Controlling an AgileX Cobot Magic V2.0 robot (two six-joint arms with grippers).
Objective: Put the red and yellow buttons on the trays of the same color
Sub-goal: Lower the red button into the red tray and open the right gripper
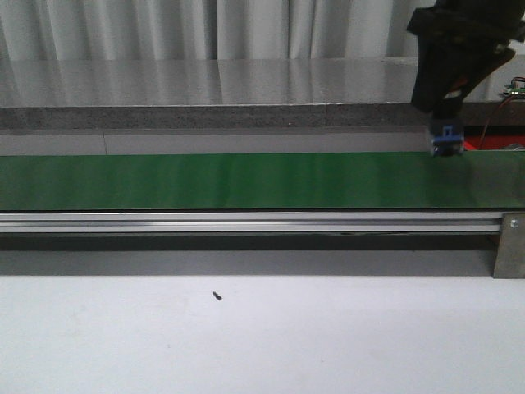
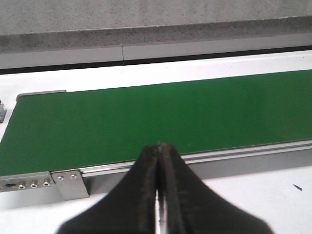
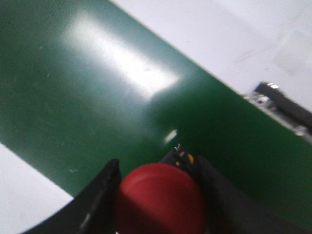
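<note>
A long green conveyor belt runs across the white table, where a small dark speck lies in front of the aluminium rail. At the belt's far right end, the right gripper grips a red button, a glossy domed cap with a yellow detail just behind it, above the belt. The left gripper hovers with fingers pressed together, holding nothing, near the belt's left end.

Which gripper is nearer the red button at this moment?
Right. The right gripper holds the red button between its fingers over the green belt. The left gripper is shut, with no button near it.
</note>
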